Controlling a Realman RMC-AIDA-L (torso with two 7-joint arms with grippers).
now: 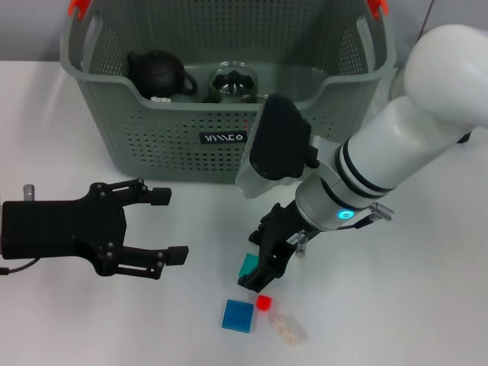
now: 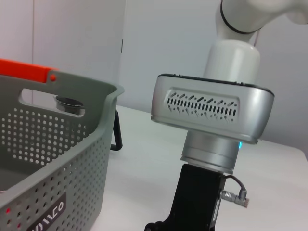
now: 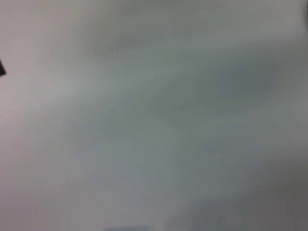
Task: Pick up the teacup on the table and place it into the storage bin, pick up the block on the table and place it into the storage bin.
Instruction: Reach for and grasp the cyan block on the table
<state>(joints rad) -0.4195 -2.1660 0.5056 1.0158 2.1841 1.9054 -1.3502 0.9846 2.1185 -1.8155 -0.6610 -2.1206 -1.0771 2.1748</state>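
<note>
Risk: right hand (image 1: 258, 276) gripping teal block (image 1: 248, 266) by one edge, may drop short of storage bin (image 1: 183, 122) at twelve o'clock; left hand (image 1: 156, 227) open, idle.

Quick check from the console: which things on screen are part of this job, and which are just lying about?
Job:
- storage bin, with a glass teacup already inside
- teal block at the right pincer
- blue block and small red block on the table

Lying about:
- black teapot in the bin
- clear plastic piece by the red block
- left pincer, open, idle
</note>
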